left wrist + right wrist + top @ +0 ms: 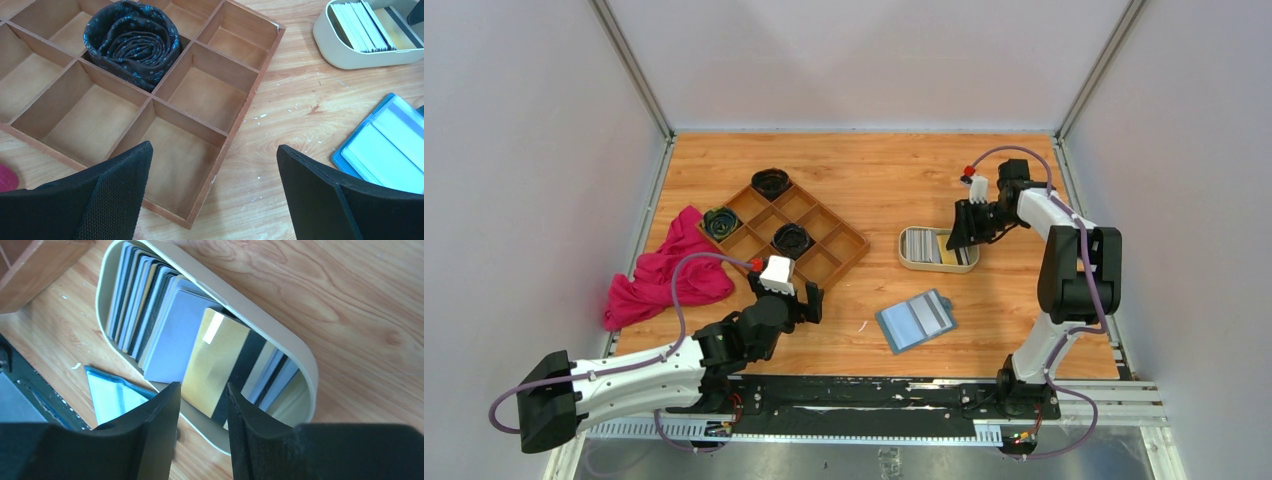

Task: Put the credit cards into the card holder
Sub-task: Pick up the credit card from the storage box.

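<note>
The credit cards [927, 245] [361, 25] [145, 315] stand stacked on edge in a cream oval tray [906, 260] [350, 60] [280, 325]. A gold card with a black stripe [217, 357] leans at the end of the stack. My right gripper [961, 238] [202, 386] hovers over the tray's near rim, its jaws partly open, with the gold card's lower edge just beyond the gap. The card holder [916, 320] [387, 150] [112, 397] lies open on the table, light blue inside. My left gripper [802, 300] [214, 147] hangs wide open and empty by the wooden tray's corner.
A brown wooden compartment tray [809, 210] [250, 95] sits centre-left with three dark rolled fabrics in it, one in the left wrist view [132, 40]. A pink cloth [664, 275] lies to its left. White walls enclose the table.
</note>
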`<state>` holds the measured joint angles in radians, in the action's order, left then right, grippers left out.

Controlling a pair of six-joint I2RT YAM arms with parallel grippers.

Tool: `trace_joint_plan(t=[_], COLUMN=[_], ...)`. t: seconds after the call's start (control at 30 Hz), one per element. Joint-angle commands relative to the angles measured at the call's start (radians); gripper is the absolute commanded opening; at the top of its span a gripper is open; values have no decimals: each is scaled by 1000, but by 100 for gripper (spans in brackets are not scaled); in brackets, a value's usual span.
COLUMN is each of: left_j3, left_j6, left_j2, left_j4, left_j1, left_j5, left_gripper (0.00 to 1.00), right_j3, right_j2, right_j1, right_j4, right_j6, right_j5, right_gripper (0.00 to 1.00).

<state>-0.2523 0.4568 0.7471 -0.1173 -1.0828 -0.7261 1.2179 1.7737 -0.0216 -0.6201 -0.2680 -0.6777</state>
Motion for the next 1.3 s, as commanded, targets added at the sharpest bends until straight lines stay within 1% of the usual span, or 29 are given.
trace_joint_plan(t=[0.0, 0.1, 0.23, 0.4, 0.5, 0.57, 0.67, 0.9, 1.03, 1.13, 1.27], left_j3=[-6, -7, -10, -12, -9, -9, -6, -2, -5, -6, -6], left_j6=[14, 13, 14, 13, 12, 12, 14, 16, 15, 14, 14], left_j2=[3, 7, 14, 15, 12, 9, 4, -3, 1, 5, 5], left_j4=[-1, 0, -1, -1, -1, -1, -1, -1, -1, -1, -1], left_j1=[6, 6, 6, 6, 6, 6, 6, 6, 6, 6, 6], left_j5=[-38, -38, -38, -36, -36, -37, -37, -39, -39, -38, -39], left_gripper=[100, 100, 100, 100, 100, 100, 100, 100, 100, 100, 100], right_j3=[-14, -11, -9, -9, -5, 5, 9, 3, 2, 3, 0], right_j2=[-9, -10, -19, -13, 8, 37, 52, 20, 22, 39, 30], right_j1=[-9, -13, -27, -37, -36, -35, -35, -35, -35, -35, -35], right_j4=[-12, -12, -8, -7, -13, -34, -47, -44, -43, -43, -32], right_j6=[14, 16, 19, 5, 3, -4, -6, -4, 3, 14, 19], right_j5=[-98, -60, 45, 106, 110, 83, -1, -118, -188, -219, -223], right_gripper=[42, 43, 47, 51, 52, 52, 52, 47, 47, 46, 46])
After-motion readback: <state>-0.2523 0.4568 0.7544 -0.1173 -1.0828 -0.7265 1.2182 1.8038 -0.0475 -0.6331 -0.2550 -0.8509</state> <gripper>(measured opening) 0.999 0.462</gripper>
